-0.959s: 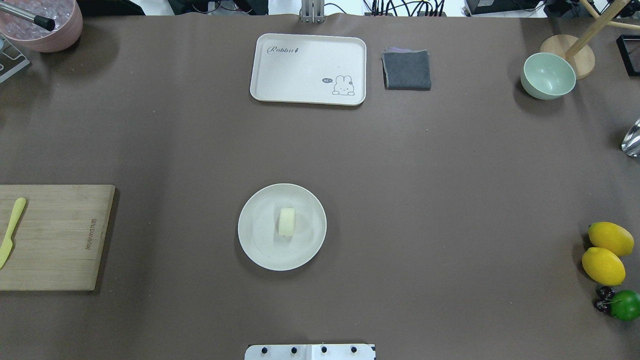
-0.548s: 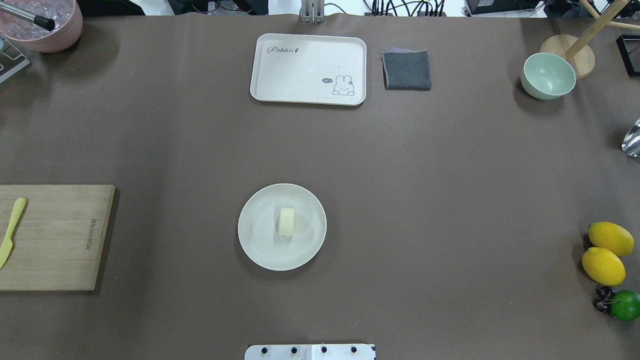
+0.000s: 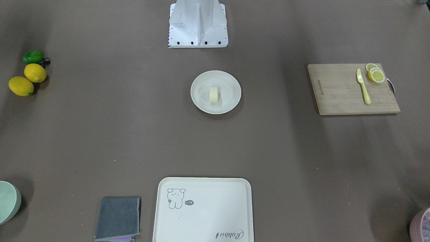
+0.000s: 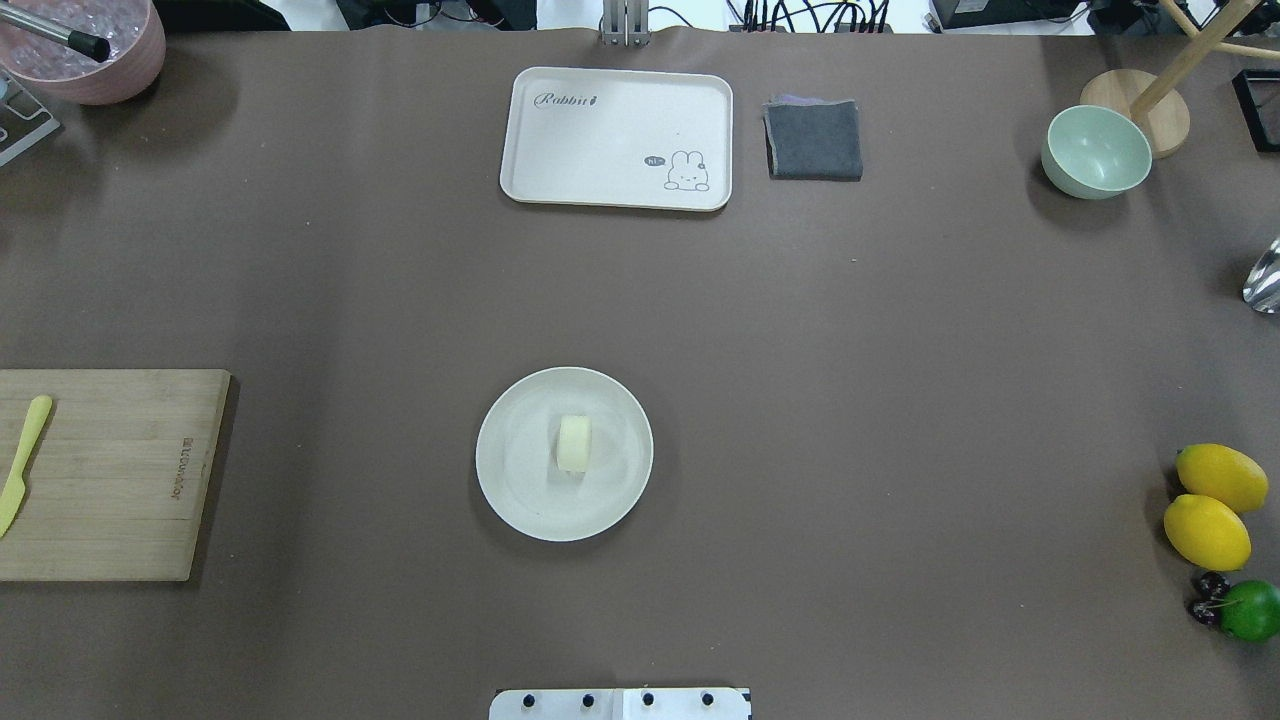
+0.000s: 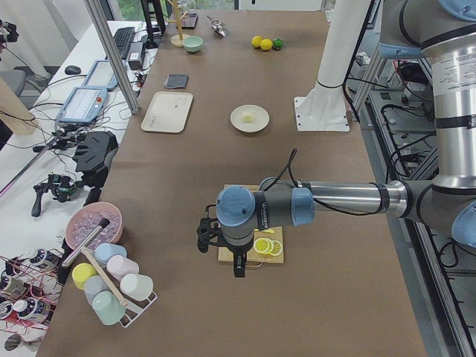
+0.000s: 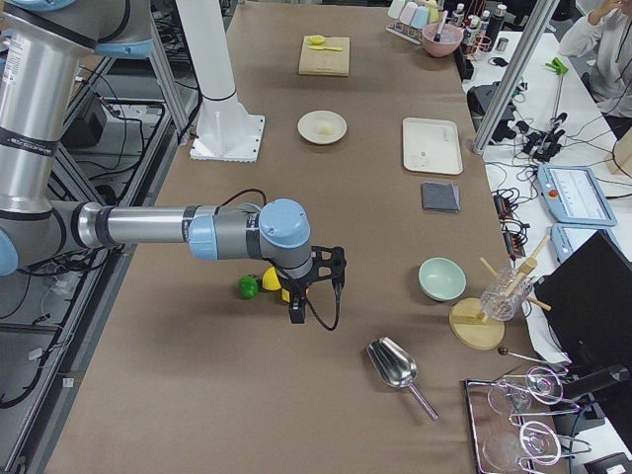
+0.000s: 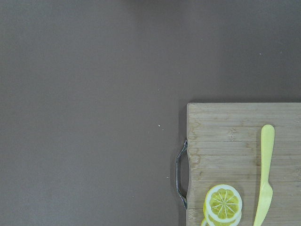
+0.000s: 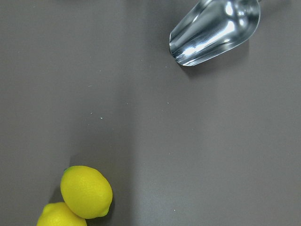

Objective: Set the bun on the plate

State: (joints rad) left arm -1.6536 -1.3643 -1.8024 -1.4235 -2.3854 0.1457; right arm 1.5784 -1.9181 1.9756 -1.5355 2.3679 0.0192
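Observation:
The bun (image 4: pixel 573 443) is a small pale cream lump lying near the middle of the round cream-white plate (image 4: pixel 510 490), close to the robot's base. The front-facing view has the same bun (image 3: pixel 213 94) on that plate (image 3: pixel 232 84). Both arms are off to the table's ends. My left gripper (image 5: pixel 237 265) hangs over the wooden cutting board at the table's left end, far from the plate; it is empty, but only the exterior left view has it, so I cannot tell whether it is open or closed. My right gripper (image 6: pixel 295 309) hangs by the lemons at the right end, and it is empty too, but I cannot tell whether it is open or closed either.
A cutting board (image 4: pixel 110 470) with a yellow knife (image 4: pixel 22 462) and lemon slices (image 3: pixel 376 74) lies at the left. Two lemons (image 4: pixel 1210 505) and a lime (image 4: pixel 1250 610) sit at the right. A cream tray (image 4: pixel 617 138), grey cloth (image 4: pixel 814 140), green bowl (image 4: pixel 1096 152) and metal scoop (image 8: pixel 214 33) lie farther out.

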